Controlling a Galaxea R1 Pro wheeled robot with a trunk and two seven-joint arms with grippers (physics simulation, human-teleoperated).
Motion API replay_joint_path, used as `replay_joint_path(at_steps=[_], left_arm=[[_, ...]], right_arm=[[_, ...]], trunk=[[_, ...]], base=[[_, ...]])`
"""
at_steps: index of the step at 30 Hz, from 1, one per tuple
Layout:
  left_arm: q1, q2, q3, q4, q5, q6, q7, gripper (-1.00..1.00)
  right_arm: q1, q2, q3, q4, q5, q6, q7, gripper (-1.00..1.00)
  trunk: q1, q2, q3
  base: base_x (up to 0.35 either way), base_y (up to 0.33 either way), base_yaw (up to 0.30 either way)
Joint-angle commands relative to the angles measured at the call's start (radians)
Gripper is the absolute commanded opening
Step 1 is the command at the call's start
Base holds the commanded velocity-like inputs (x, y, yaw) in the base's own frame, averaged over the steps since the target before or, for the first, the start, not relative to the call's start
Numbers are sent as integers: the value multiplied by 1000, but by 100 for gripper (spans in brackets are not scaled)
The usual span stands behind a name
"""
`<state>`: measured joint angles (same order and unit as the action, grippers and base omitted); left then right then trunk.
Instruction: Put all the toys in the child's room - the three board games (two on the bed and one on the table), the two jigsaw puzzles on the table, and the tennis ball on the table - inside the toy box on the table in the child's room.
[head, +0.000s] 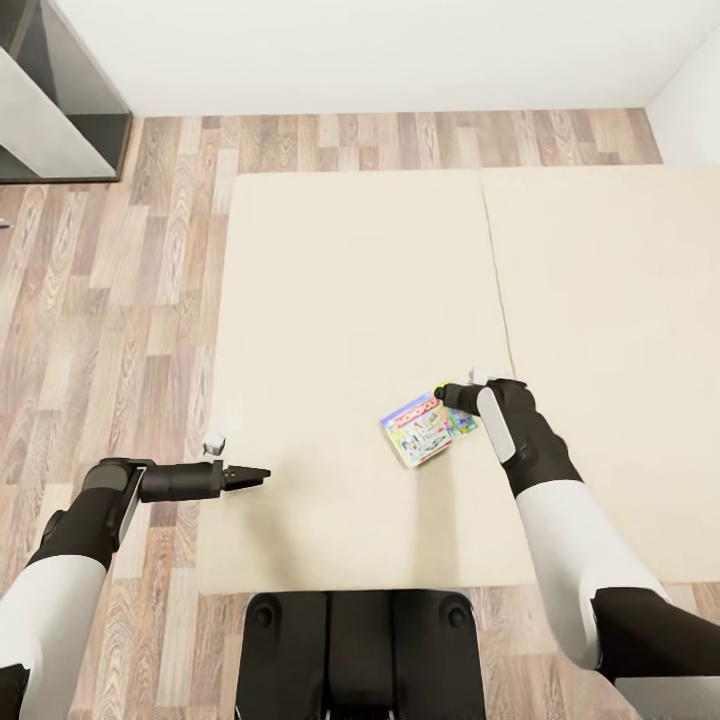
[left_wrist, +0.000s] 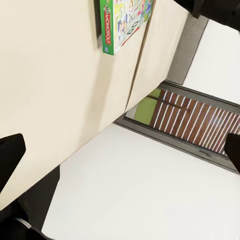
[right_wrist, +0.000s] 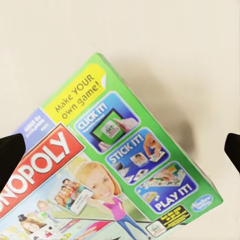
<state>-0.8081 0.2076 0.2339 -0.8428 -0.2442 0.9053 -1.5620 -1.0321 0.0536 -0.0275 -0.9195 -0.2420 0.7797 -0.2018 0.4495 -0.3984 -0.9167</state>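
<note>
One board game, a flat Monopoly box with a green edge and a red band, lies on the beige bed near its front. My right gripper hangs open just over the box's far right corner. In the right wrist view the board game lies below the right gripper, whose dark fingertips stand wide apart over it. My left gripper is open with nothing in it, low over the bed's left part, well left of the box. The left wrist view looks across the bed to the board game.
Light wood-plank floor surrounds the bed, with a white wall behind. A dark grey unit stands at the far left corner. A seam divides the mattress. A grey-framed window shows past the bed. My base is against the bed's front edge.
</note>
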Motion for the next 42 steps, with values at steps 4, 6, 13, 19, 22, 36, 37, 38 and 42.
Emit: replay_joint_path(at_steps=[4,6,13,19,22,36,37,38,42], left_arm=[[-1,0,2,-1,-10,10,-9,100],[0,0,2,-1,-10,10,-9,100],[-1,0,2,-1,-10,10,-9,100],[-1,0,2,-1,-10,10,-9,100],[-1,0,2,-1,-10,10,-9,100],[-1,0,2,-1,-10,9,-9,100],[-1,-1,1,-1,-10,9,-9,100],[-1,-1,1,-1,-10,9,-9,100],[0,-1,1,-1,-10,9,-9,100]], right_arm=[[-11,-9,26,-1,-12,13,-5,100],[-12,-11,32,-1,-12,15,2,100],[-14,-15,41,1,-11,17,55,100],[-14,-20,41,17,-9,16,111,100],[-14,-24,41,19,-8,16,143,100],[-8,-69,40,19,-7,13,208,100],[-8,-71,40,19,-7,13,209,100],[-8,-75,40,19,-7,13,209,100],[-8,-83,39,19,-7,14,211,100]], trunk=[[1,-2,-8],[1,-2,-11],[1,-2,-22],[1,-2,-32],[1,-2,-37],[1,-2,-60],[1,-2,-62],[1,-2,-63],[1,-2,-68]], base=[[0,0,0],[0,0,0],[0,0,0],[0,0,0],[0,0,0],[0,0,0],[0,0,0],[0,0,0],[0,0,0]])
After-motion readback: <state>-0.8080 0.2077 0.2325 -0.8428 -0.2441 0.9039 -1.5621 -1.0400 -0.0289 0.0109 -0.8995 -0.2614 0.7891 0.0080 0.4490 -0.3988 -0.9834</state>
